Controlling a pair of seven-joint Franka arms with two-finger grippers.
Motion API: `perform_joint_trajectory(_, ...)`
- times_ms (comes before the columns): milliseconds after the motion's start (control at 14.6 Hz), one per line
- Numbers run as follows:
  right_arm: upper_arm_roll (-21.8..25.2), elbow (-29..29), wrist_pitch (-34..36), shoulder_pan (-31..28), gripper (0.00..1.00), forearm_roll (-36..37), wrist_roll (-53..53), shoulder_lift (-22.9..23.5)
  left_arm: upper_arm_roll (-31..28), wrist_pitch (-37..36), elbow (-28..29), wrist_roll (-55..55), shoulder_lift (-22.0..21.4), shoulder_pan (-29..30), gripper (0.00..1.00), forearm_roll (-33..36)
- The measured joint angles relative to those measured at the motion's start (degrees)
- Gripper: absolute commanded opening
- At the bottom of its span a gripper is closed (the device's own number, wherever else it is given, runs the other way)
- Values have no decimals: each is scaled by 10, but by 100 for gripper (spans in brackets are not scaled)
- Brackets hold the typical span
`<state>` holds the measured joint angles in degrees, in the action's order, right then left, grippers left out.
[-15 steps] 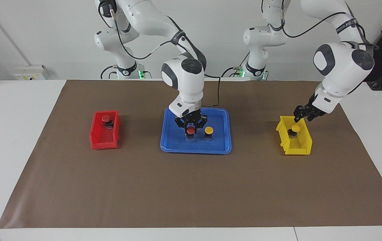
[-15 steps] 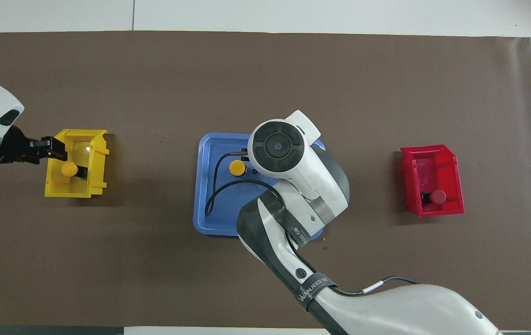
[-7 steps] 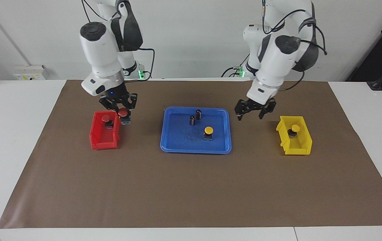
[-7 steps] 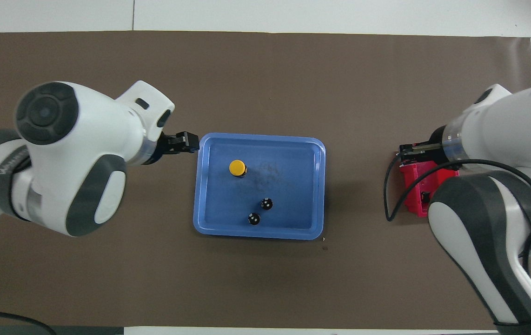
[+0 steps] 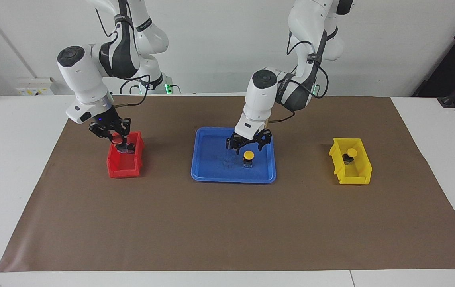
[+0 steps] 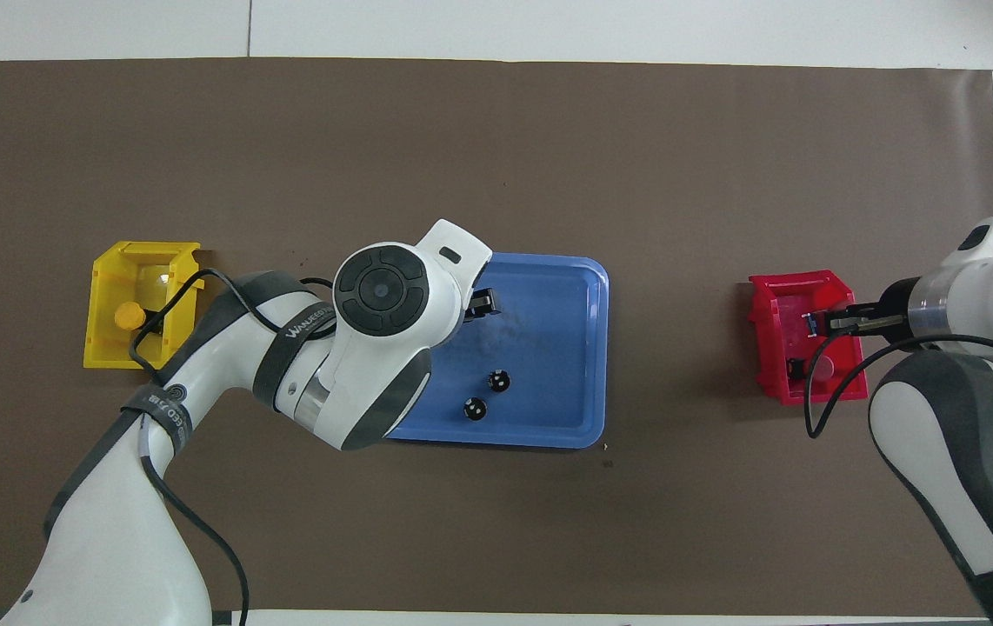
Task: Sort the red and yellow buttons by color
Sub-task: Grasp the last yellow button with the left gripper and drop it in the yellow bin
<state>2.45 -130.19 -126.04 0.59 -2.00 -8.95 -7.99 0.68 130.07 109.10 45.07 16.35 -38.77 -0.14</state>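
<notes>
My right gripper [image 5: 118,142] is shut on a red button [image 5: 116,139] and holds it just above the red bin [image 5: 124,169]; the gripper also shows in the overhead view [image 6: 815,323]. The other red button [image 6: 818,371] lies in that bin, at the end nearer to the robots. My left gripper [image 5: 248,146] is open, just above the yellow button [image 5: 248,154] that stands in the blue tray [image 5: 211,175]. In the overhead view my left arm hides that button. The second yellow button [image 5: 352,153] lies in the yellow bin [image 5: 353,177].
Two dark capless cylinders [image 6: 499,380] [image 6: 475,408] stand in the blue tray [image 6: 549,287], nearer to the robots than the yellow button. The yellow bin [image 6: 105,348] and the red bin [image 6: 775,296] sit on a brown mat [image 5: 227,223] at either end of the tray.
My right gripper carried a red button from the tray to the red bin. My left gripper swung from the yellow bin to over the tray's yellow button.
</notes>
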Motion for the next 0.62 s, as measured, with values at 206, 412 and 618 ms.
perform_joint_trajectory(206, -1, -13, -34, -1, 17, 0, -6, 21, -5, 6, 0, 3, 10, 0, 1, 1)
perform_joint_trajectory(412, -1, -32, -79, -2, 17, 0, -8, 47, -5, 6, 0, 22, 10, 0, 1, 2)
perform_joint_trajectory(618, -1, -38, -99, -2, 17, 0, -8, 64, -5, -19, -22, 43, 10, 1, 1, 2)
